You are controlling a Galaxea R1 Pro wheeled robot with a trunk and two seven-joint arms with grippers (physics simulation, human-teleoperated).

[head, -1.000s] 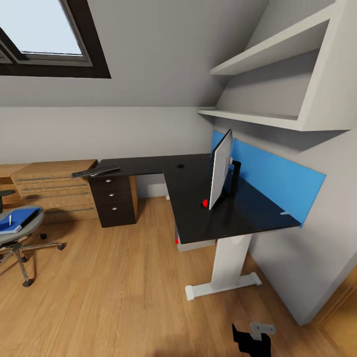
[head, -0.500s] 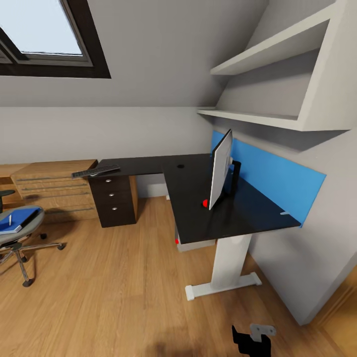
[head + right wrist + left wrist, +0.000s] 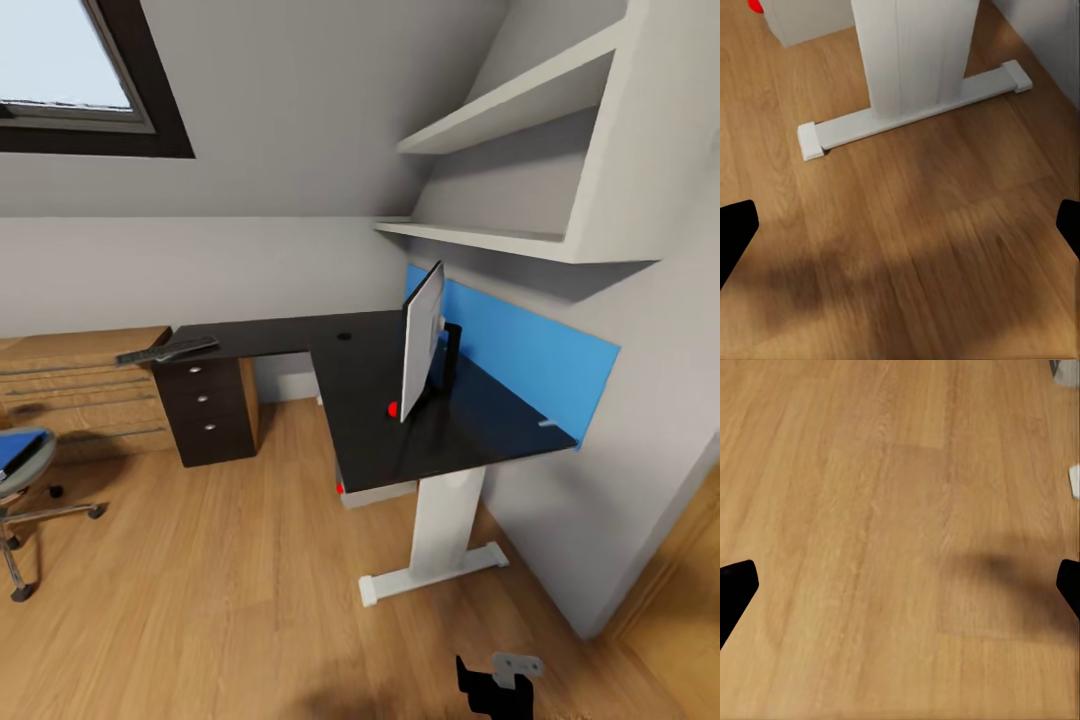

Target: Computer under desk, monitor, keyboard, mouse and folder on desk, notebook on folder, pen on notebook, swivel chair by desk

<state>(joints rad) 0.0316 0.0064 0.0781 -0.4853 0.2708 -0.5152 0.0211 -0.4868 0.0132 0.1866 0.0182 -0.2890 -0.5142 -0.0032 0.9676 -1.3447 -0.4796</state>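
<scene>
No readable labels: monitor (image 3: pixel 421 342) upright on desk (image 3: pixel 400 420), keyboard (image 3: pixel 166 350) on far wing, left gripper (image 3: pixel 900 585) & right gripper (image 3: pixel 900 225) both spread wide, empty.

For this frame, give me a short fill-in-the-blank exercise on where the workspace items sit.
1. The monitor stands on the ____.
2. The keyboard lies on the desk wing directly above the black ____ pedestal.
3. The back panel behind the monitor is coloured ____.
4. The swivel chair stands on the wooden ____.

Missing words: desk; drawer; blue; floor
</scene>
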